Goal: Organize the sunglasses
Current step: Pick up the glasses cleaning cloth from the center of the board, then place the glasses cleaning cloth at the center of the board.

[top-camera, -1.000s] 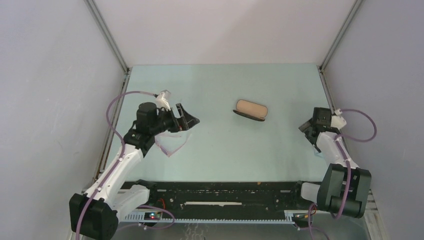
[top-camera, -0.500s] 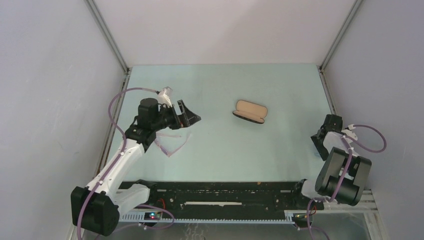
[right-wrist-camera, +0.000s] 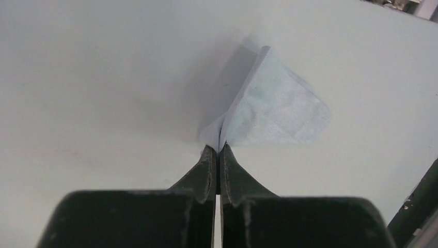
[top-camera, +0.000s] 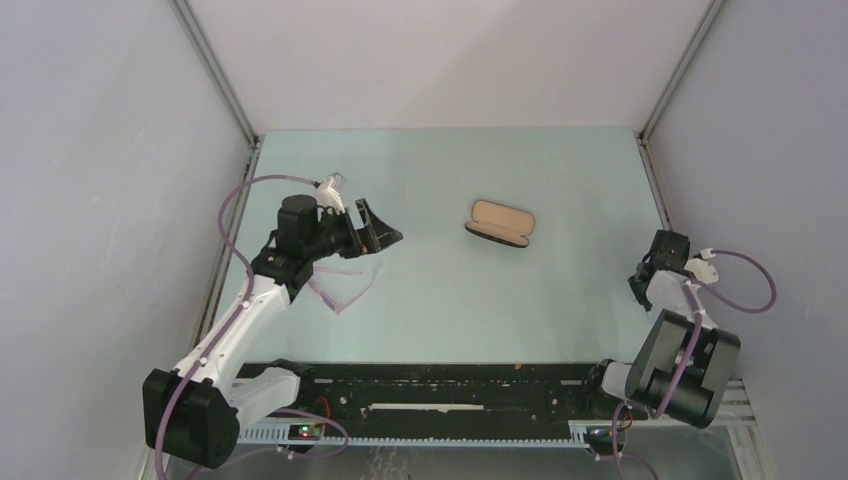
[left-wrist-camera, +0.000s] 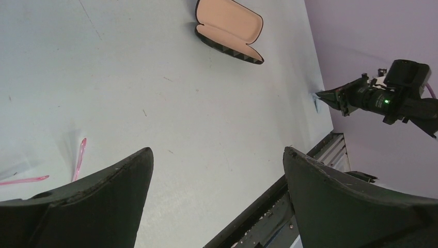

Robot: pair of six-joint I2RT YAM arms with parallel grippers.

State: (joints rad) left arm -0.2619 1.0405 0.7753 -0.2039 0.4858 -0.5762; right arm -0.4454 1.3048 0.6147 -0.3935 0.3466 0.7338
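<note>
And there are the sunglasses (top-camera: 345,292), lying flat on the tabletop (top-camera: 450,300), over on the left half, nearer the left edge than the centre and closer to the near edge than the far one. Slim pair: thin purplish-pink frame, lenses almost clear, the pale surface showing straight through them. The frame traces a shallow V, its point aimed at the near edge. The upper part is hidden from above. In the left wrist view, just two thin pink slivers show, low on the left.
</note>
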